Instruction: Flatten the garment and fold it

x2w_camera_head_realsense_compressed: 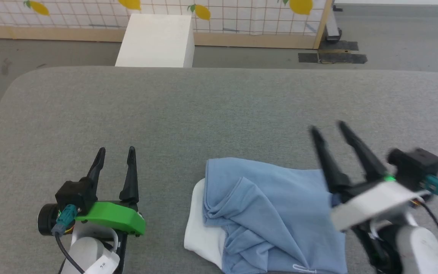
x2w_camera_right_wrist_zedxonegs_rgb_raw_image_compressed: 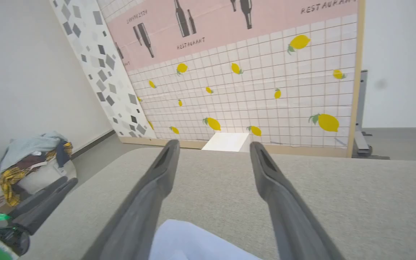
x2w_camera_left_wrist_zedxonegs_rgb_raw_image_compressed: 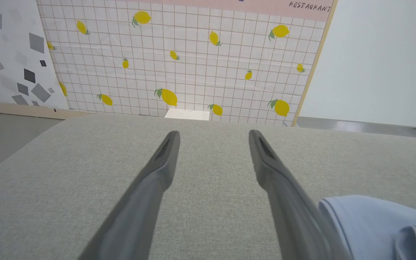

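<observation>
Garment (x2w_camera_head_realsense_compressed: 276, 213) bunched over white fabric (x2w_camera_head_realsense_compressed: 200, 228), left gripper (x2w_camera_head_realsense_compressed: 116, 148) spread, right gripper (x2w_camera_head_realsense_compressed: 326, 126) spread, white box (x2w_camera_head_realsense_compressed: 158, 40) beyond

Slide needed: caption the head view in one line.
Crumpled light blue garment on the grey table; left hand and right hand open, neither holding it.

R gripper (x2w_camera_head_realsense_compressed: 326, 126) blurred, hides garment (x2w_camera_head_realsense_compressed: 276, 213) edge; garment cut off at btm.
</observation>
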You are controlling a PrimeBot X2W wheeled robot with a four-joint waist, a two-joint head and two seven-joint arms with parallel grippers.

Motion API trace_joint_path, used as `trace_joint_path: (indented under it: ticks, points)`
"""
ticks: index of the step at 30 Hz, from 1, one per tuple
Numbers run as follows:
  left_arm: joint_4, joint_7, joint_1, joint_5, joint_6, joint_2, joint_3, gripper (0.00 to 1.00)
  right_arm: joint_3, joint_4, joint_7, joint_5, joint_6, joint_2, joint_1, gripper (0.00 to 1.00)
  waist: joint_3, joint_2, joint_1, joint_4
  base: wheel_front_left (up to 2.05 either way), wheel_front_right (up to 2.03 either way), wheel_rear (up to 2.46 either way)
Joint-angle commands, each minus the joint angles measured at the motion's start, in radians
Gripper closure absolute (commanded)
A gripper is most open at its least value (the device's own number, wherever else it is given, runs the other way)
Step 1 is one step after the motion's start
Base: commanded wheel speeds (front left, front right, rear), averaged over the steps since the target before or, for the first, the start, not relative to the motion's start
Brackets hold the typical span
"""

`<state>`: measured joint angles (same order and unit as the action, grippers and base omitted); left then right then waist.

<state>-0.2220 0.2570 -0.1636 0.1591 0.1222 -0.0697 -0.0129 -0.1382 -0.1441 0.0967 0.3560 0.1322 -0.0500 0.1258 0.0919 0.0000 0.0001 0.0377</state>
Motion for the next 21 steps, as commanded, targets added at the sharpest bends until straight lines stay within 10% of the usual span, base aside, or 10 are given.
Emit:
trace_joint_path:
  ticks: [1, 9, 21]
  points:
    - [0.004, 0.005, 0.008, -0.004, 0.004, -0.002, -0.001, 0.00, 0.042, 0.003, -0.013, -0.020, -0.002, 0.000, -0.031, 0.00, -0.008, 0.0000, -0.0001, -0.012, 0.00, 0.00, 0.00]
    - [0.012, 0.005, 0.007, -0.004, 0.005, 0.002, 0.004, 0.00, 0.224, 0.137, 0.049, 0.041, -0.002, 0.000, -0.137, 0.00, -0.006, 0.0000, -0.0001, -0.021, 0.00, 0.00, 0.00]
    - [0.000, 0.005, 0.014, 0.000, 0.007, 0.005, 0.019, 0.00, 0.209, 0.455, 0.266, 0.323, -0.002, 0.000, -0.072, 0.00, -0.008, 0.0000, -0.0001, 0.007, 0.00, 0.00, 0.00]
